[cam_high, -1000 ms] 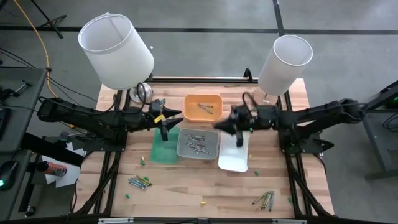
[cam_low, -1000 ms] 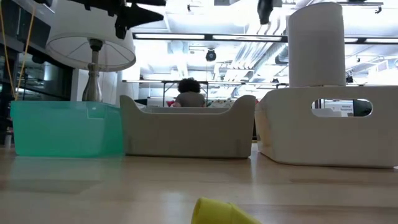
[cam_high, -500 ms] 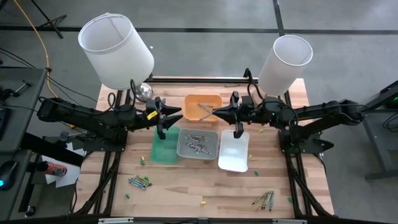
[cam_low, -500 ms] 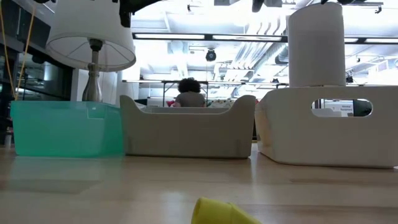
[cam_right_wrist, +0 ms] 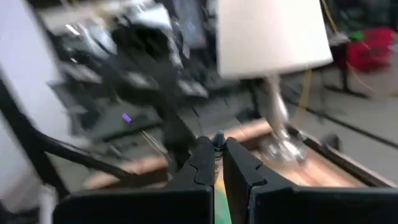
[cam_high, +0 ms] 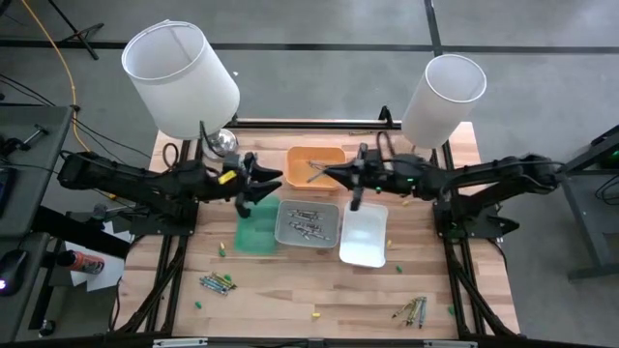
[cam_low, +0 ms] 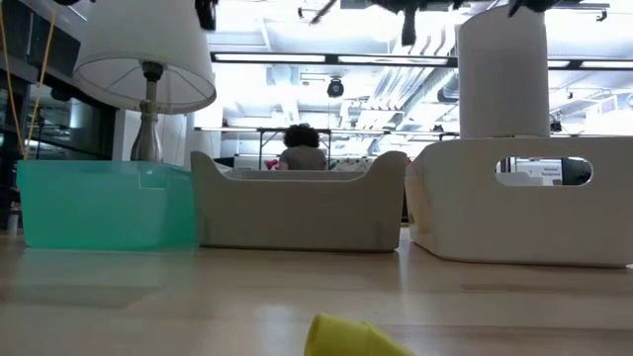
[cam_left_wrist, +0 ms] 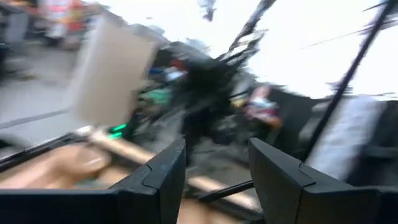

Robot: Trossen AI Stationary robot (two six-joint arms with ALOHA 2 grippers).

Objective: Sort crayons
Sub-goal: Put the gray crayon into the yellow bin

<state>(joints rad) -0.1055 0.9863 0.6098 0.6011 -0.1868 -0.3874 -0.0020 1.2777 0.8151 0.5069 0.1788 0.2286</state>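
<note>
My right gripper [cam_high: 329, 173] hovers level over the right part of the orange tray [cam_high: 302, 155], shut on one crayon [cam_right_wrist: 218, 144] with a grey tip. My left gripper [cam_high: 265, 184] stands open and empty above the far end of the green tray [cam_high: 256, 235]; in its wrist view nothing lies between its fingers [cam_left_wrist: 214, 180]. Several crayons lie in the grey tray [cam_high: 308, 222] and some in the orange one. Loose crayons lie on the table at the near left [cam_high: 218, 282] and near right [cam_high: 414, 309]. My right gripper pinches the crayon between its two fingers [cam_right_wrist: 200, 163]. The grey tip [cam_right_wrist: 218, 140] sticks out just past the fingertips, so the crayon lies along the fingers. The fingers point level toward the table's left side. The crayon is lifted clear above the orange tray.
A white tray [cam_high: 366, 249] lies right of the grey one. Two lamps with white shades [cam_high: 182, 77] [cam_high: 443, 97] stand at the far corners. Small crayon bits lie on the wood [cam_high: 221, 251] [cam_high: 315, 314] [cam_low: 346, 336]. A person [cam_low: 300, 146] sits in the room beyond.
My right gripper, still shut, has moved from above the white and grey trays toward the far edge and left, over the orange tray, tipping up to level and rolling. My left gripper has tipped upward and rolled a little, staying open.
</note>
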